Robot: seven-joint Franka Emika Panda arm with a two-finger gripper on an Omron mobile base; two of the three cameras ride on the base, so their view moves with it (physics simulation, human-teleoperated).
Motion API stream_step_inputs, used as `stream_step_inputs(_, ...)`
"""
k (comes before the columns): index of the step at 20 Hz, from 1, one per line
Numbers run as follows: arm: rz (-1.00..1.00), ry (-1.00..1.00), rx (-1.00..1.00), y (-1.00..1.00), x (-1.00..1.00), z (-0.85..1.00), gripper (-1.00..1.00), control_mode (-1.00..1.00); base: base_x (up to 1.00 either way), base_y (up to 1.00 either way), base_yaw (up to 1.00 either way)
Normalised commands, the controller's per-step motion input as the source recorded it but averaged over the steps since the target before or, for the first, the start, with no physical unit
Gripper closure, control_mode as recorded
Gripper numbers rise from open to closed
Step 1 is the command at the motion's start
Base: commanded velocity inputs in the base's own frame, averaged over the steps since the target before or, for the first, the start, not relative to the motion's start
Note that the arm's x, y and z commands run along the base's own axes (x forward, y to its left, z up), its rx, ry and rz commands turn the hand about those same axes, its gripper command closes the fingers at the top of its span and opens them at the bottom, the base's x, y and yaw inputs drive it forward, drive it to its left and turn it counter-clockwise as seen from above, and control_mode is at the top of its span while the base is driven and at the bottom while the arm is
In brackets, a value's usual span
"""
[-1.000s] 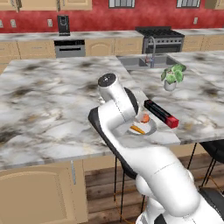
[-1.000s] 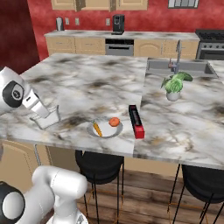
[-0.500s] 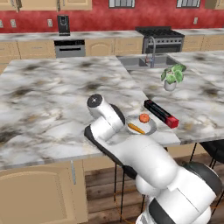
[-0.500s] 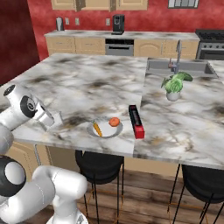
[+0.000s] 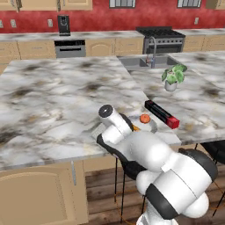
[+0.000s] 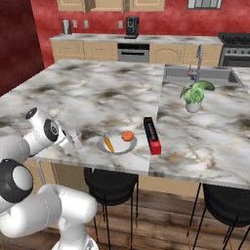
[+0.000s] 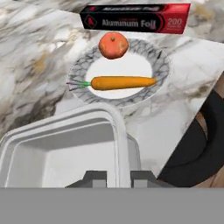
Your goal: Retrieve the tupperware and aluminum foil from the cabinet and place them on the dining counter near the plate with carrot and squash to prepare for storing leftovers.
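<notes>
We are holding the tupperware (image 7: 65, 146) by its rim: the gripper (image 7: 118, 175) is closed narrow on the wall, one finger inside and one outside. The tupperware is sitting low over the dining counter (image 5: 52, 96), just beside the plate (image 7: 162, 65), on the side away from the aluminum foil (image 7: 135, 19). On the plate the carrot (image 7: 122, 82) is lying across the middle, with the round orange squash (image 7: 113, 45) behind it. The aluminum foil is lying on the counter just past the plate, near its far rim.
</notes>
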Motion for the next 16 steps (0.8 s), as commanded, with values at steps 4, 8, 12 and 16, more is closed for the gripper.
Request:
stream_step_inputs(4,-0.01,0.00,0.02,-0.04,0.45,-0.46,1.00,-1.00,0.00,0.00,0.00)
stream_step_inputs(8,-0.02,-0.01,0.04,-0.14,0.48,-0.49,1.00,-1.00,0.00,0.00,0.00)
stream_step_inputs(12,-0.03,-0.01,0.03,-0.11,0.54,-0.30,1.00,-1.00,0.00,0.00,0.00)
stream_step_inputs(16,-0.03,-0.05,0.03,-0.10,0.55,-0.06,-1.00,-1.00,0.00,0.00,0.00)
